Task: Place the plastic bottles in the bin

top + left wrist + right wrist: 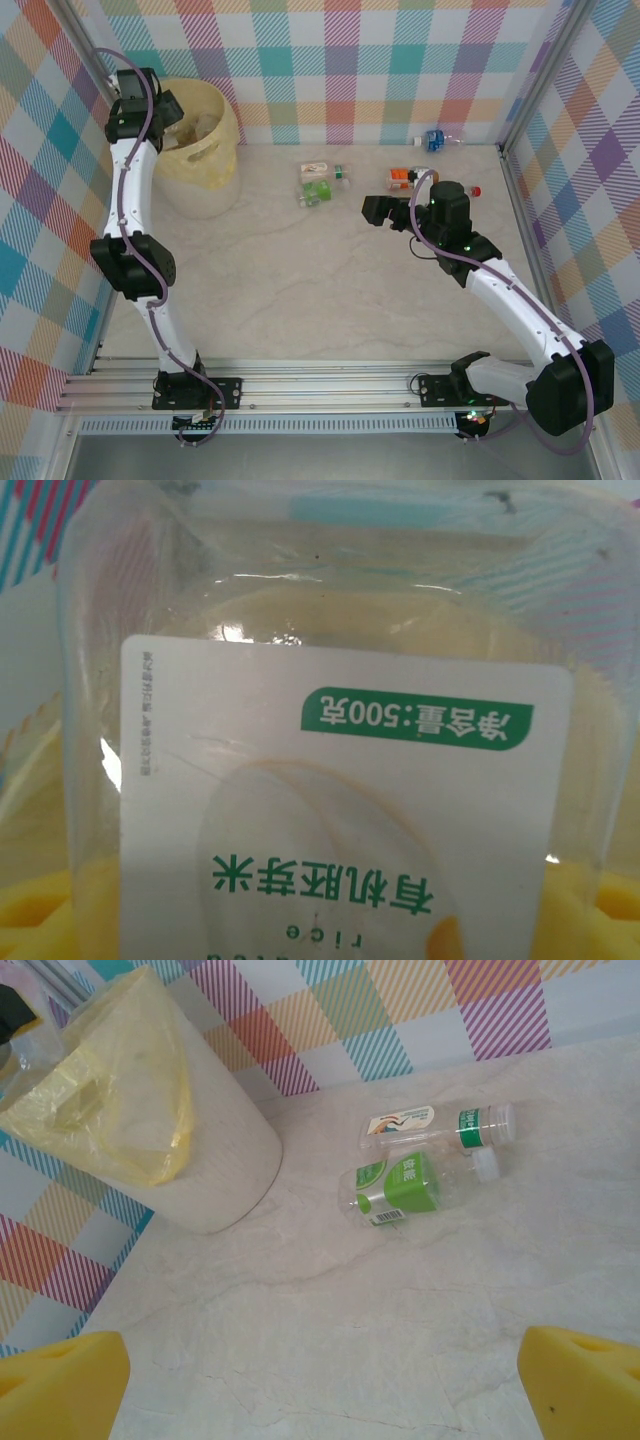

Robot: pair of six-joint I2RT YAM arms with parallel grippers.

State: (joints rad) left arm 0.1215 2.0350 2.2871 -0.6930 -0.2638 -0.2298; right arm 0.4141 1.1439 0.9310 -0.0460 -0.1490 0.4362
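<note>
Bottle (340, 780): clear, white-labelled, between your left jaws above the bin (200, 175), likely for dropping; clamped or loosened, you can't tell.
Right jaws: wide apart, empty, facing two green-labelled bottles (395, 1185) on the tabletop (330, 290), probably your next pick.

view: left wrist | clear plastic container (330, 630) | white label (340, 810), green print upside down | possibly between yellow pincer pads (30, 930)

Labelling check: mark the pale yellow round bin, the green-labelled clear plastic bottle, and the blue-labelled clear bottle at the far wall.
pale yellow round bin (200, 190): top external view, outer side wall.
green-labelled clear plastic bottle (408, 1182): right wrist view, green label.
blue-labelled clear bottle (434, 140): top external view, blue label.
</note>
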